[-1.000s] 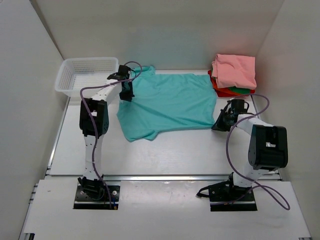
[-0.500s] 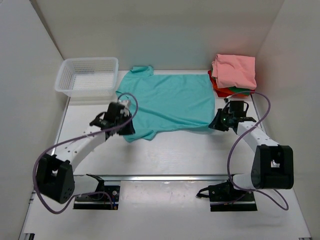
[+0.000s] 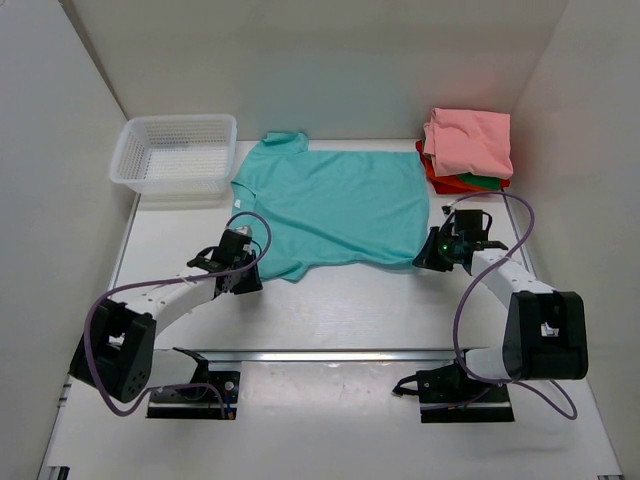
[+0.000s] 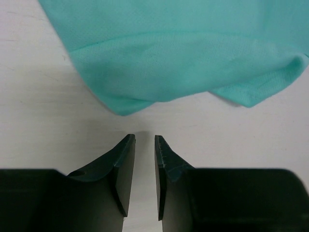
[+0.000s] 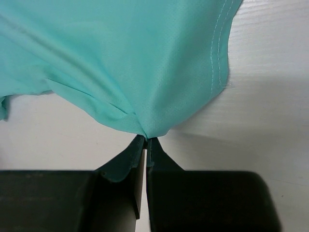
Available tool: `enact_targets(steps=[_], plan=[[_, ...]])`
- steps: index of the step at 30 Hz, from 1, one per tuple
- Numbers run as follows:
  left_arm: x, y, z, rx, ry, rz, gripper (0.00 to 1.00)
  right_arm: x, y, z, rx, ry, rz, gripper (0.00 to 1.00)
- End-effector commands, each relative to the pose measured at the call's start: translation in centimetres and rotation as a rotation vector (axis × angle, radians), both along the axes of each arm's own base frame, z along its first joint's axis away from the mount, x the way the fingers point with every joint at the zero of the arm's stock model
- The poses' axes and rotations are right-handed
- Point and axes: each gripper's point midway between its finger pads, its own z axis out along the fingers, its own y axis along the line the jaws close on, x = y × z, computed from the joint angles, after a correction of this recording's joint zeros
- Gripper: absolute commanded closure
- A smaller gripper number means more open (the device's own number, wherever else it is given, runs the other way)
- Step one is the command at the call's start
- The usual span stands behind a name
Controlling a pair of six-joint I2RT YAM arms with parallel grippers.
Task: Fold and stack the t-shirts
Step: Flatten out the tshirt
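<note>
A teal t-shirt (image 3: 335,205) lies spread flat in the middle of the table, collar toward the back left. My right gripper (image 3: 423,260) is shut on its near right hem corner, and the pinched cloth (image 5: 125,58) bunches at the fingertips (image 5: 146,139). My left gripper (image 3: 250,277) sits low on the table just short of the shirt's near left corner (image 4: 183,58). Its jaws (image 4: 145,137) are a narrow gap apart with nothing between them. Folded shirts are stacked at the back right: salmon pink (image 3: 468,140) on top, green (image 3: 482,182) and red-orange (image 3: 433,172) beneath.
A white mesh basket (image 3: 175,150) stands at the back left, beside the shirt's shoulder. White walls close in the table at the back and on both sides. A metal rail (image 3: 330,352) runs along the near edge just beyond the arm bases.
My left arm has swung from the shirt's far left shoulder down to its near left corner. My right gripper has shifted slightly nearer and left with the hem. The shirt lies flatter.
</note>
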Motion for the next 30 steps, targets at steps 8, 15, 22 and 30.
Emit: enact_targets(steps=[8,15,22,30], plan=[[2.8,1.8,0.1,0.083,-0.11,0.107,0.63,1.3,-0.1,1.3,0.01,-0.062,-0.003,1.0],[3.2,1.4,-1.6,0.082,-0.085,0.096,0.58,1.5,0.0,1.4,0.012,-0.07,0.005,1.0],[5.4,-0.2,2.7,0.04,-0.197,0.002,1.0,1.2,-0.9,2.0,-0.004,-0.064,0.008,1.0],[3.1,3.1,10.0,0.004,-0.297,0.019,1.0,-0.1,-1.7,4.4,-0.077,-0.115,0.037,1.0]])
